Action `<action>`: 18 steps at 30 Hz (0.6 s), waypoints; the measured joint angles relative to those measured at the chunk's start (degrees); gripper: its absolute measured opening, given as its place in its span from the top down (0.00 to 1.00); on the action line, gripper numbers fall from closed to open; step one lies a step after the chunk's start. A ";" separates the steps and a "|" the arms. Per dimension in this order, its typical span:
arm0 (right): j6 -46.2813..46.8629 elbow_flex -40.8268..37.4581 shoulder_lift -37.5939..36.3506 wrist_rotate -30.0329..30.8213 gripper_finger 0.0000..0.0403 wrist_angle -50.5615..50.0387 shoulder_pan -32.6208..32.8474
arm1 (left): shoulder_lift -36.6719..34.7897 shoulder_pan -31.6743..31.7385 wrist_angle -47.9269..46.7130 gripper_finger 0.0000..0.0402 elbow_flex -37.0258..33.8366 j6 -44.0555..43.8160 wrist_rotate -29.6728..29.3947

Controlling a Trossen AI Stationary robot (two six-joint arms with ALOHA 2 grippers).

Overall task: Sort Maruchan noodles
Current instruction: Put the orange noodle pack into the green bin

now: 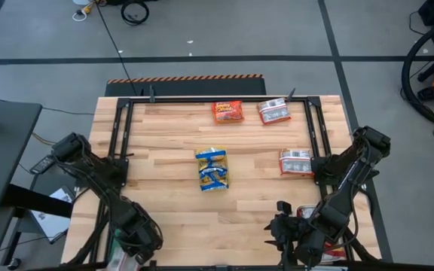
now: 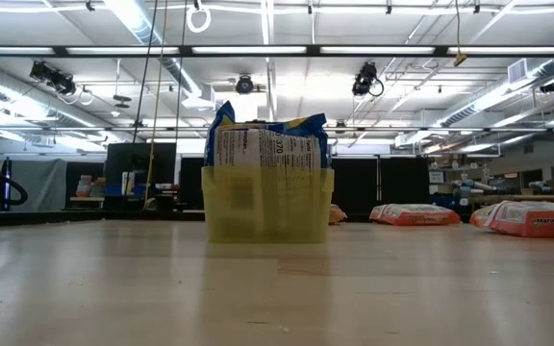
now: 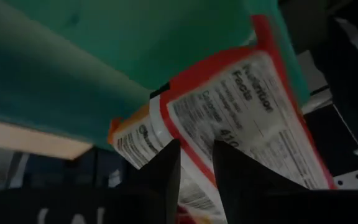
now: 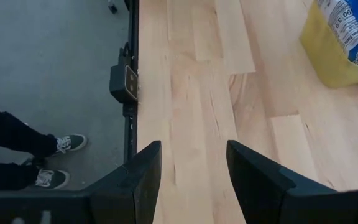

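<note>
both arms low at near edge; right gripper [image 4: 191, 180] fingers spread apart

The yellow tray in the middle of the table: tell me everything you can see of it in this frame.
The yellow tray is a small rectangular bin of translucent yellow plastic, standing upright on the wooden table near its centre. It holds blue-and-yellow noodle packets, stacked on edge so they stick up above its rim; printing on a packet shows faintly through the wall. Nothing else touches it. Neither gripper is near: both arms are at the table's near edge, and the other packets lie apart from it.
</note>
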 joint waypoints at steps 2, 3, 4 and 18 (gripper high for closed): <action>0.02 0.00 0.00 0.00 0.54 0.00 -0.07 | -0.04 0.20 0.30 0.76 0.01 1.31 -1.32; 0.01 0.00 0.00 0.00 0.54 0.00 -0.16 | -0.04 0.47 0.28 0.76 0.01 2.29 -1.81; 0.02 0.00 0.00 -0.02 0.54 0.01 -0.29 | -0.04 0.65 0.12 0.76 0.01 3.60 -2.21; -0.78 0.01 -0.03 -1.03 0.54 -0.02 -1.06 | -0.91 0.80 -0.20 0.76 0.01 8.39 1.09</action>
